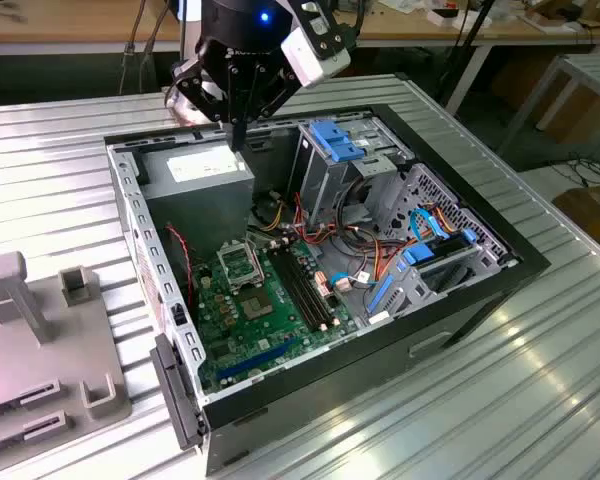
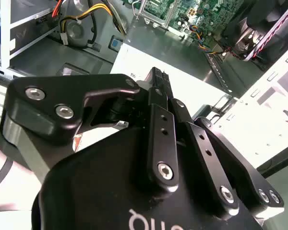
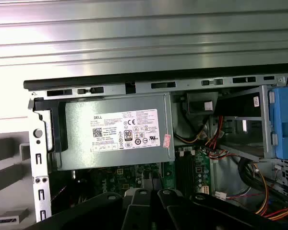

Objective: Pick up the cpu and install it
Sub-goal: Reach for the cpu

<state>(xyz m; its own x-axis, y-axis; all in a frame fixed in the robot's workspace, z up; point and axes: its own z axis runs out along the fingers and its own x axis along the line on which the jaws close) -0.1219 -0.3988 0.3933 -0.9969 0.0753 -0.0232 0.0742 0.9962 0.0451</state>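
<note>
The gripper (image 1: 238, 140) hangs over the far corner of the open computer case (image 1: 130, 200), its black metal fingers (image 2: 161, 139) drawn narrow so that the tips come together in one point just above the power supply (image 1: 195, 168). Whether anything thin is pinched between those tips I cannot tell. In the exterior view the cpu socket (image 1: 238, 265) lies at about 6 o'clock from the gripper, well apart from it and down on the green motherboard (image 1: 270, 310). It is a small square with a dull metal frame, and I cannot tell whether the cpu sits in it. The power supply is a plain grey steel box with a white label on its top face, and the first wrist view shows it (image 3: 110, 134) tucked against the case's perforated rim. At 3 o'clock from the gripper stands the drive cage (image 1: 335, 140), bare sheet metal with bright blue plastic latches. Long black memory slots (image 1: 305, 290) run beside the socket, at its 4 o'clock, and a tangle of red, orange and yellow cables (image 1: 380, 255) lies beyond them. The case rests on a ribbed, shiny metal table (image 1: 540, 380). At 8 o'clock from the case sits a matte grey fixture (image 1: 40, 340) – blocky, with upright posts and slotted holders.
</note>
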